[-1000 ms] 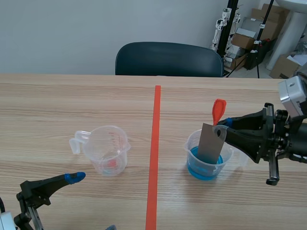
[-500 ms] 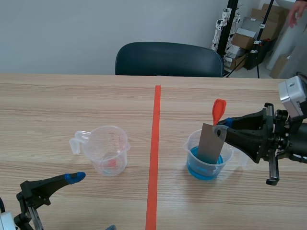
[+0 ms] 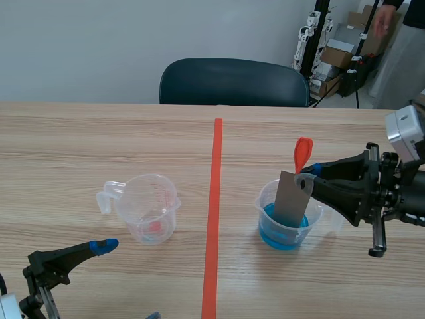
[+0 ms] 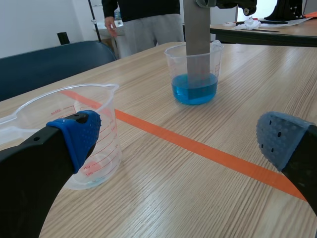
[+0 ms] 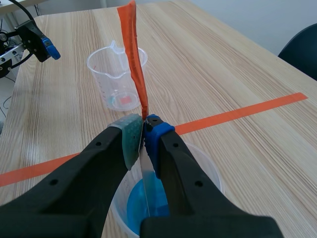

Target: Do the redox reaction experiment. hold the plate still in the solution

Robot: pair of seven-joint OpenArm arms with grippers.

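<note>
A grey metal plate [image 3: 290, 197] with an orange-red tab [image 3: 302, 153] at its top stands in a clear cup [image 3: 287, 216] of blue solution [image 3: 284, 234], right of the tape line. My right gripper [image 3: 307, 178] is shut on the plate's upper edge. In the right wrist view the plate [image 5: 145, 183] runs edge-on between the pads down into the blue liquid [image 5: 148, 202], and the tab [image 5: 133, 54] rises ahead. My left gripper [image 4: 178, 144] is open near the table's front left, with nothing between its fingers. Its view shows the cup [image 4: 194, 74] and plate [image 4: 197, 25] farther off.
An empty clear measuring cup [image 3: 146, 207] with a handle stands left of the tape line, just ahead of my left gripper [image 3: 109, 247]. A dark chair [image 3: 232, 82] is behind the table. A person [image 3: 398, 46] stands at the back right among boxes.
Both arms, the plate and the cups have stayed put. The person in the background has moved further into view at the back right.
</note>
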